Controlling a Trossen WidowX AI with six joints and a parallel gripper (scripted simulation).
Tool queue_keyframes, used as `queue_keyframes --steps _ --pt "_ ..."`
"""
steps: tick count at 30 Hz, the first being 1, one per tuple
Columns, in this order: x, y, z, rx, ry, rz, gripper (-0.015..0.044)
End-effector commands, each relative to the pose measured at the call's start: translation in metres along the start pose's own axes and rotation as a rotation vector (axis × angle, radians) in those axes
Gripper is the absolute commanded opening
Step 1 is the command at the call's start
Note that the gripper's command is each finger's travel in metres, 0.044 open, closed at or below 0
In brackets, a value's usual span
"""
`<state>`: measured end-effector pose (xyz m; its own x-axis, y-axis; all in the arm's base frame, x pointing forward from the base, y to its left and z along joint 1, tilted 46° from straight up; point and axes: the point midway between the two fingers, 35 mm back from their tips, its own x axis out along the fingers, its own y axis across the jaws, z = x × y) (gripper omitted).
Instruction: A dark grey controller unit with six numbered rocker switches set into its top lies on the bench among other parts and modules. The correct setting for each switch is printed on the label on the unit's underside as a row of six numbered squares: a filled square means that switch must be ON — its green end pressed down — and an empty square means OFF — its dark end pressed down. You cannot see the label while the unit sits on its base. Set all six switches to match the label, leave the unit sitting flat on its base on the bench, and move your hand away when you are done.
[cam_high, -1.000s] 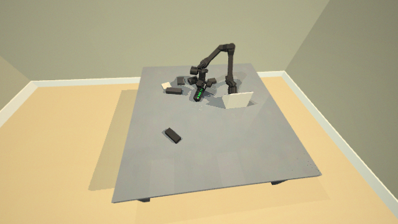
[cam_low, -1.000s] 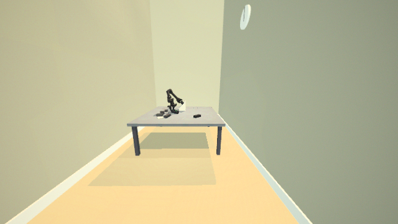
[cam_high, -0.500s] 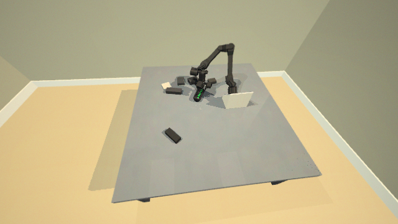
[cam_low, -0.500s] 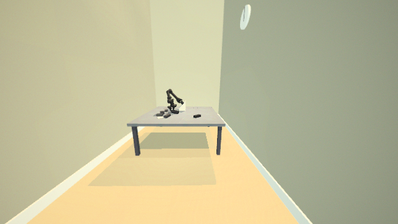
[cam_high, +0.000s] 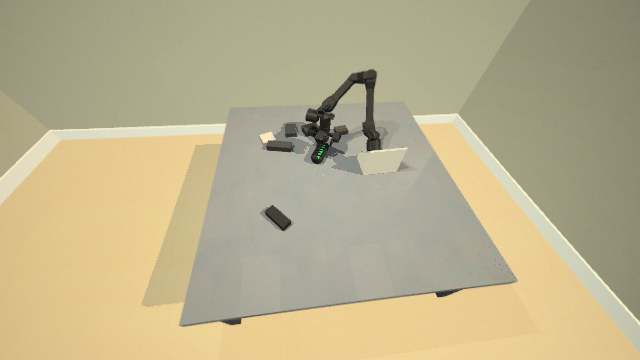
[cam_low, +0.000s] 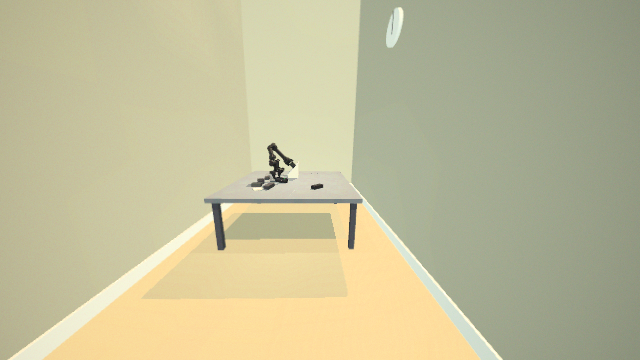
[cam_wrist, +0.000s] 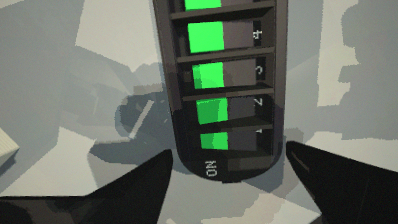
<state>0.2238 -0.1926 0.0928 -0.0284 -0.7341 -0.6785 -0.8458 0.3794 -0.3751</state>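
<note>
The dark grey controller unit (cam_high: 316, 159) (cam_low: 282, 180) (cam_wrist: 279, 85) has its switch side up; its underside label is hidden. In the wrist view its rounded end with the ON mark points toward the bottom. The green ends of the rockers lie on the left and the dark ends on the right, beside the numbers. Rockers 1 to 4 show, with part of another at the top edge; the tilt of each is hard to tell. My gripper (cam_wrist: 227, 151) is open, with one fingertip on each side of the unit's rounded end and nothing gripped.
A pale upright panel (cam_high: 382, 161) (cam_low: 294, 171) stands by the arm's base. Dark blocks (cam_high: 279, 146) (cam_high: 290, 130) (cam_high: 340, 129) and a cream tile (cam_high: 267, 137) lie near the unit. Another dark block (cam_high: 277, 217) (cam_low: 317, 186) lies farther off on the grey bench (cam_high: 350, 225).
</note>
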Motion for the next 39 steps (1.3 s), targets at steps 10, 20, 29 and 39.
queue_keyframes --steps 10,20,29,39 --pt "-0.004 0.0 0.007 0.0 -0.003 0.002 0.044" --pt "-0.041 0.002 0.059 0.0 0.005 -0.003 0.044" --pt "-0.041 0.002 0.059 0.0 0.005 -0.003 0.044" --pt "-0.083 0.003 0.059 -0.003 0.0 0.001 0.044"
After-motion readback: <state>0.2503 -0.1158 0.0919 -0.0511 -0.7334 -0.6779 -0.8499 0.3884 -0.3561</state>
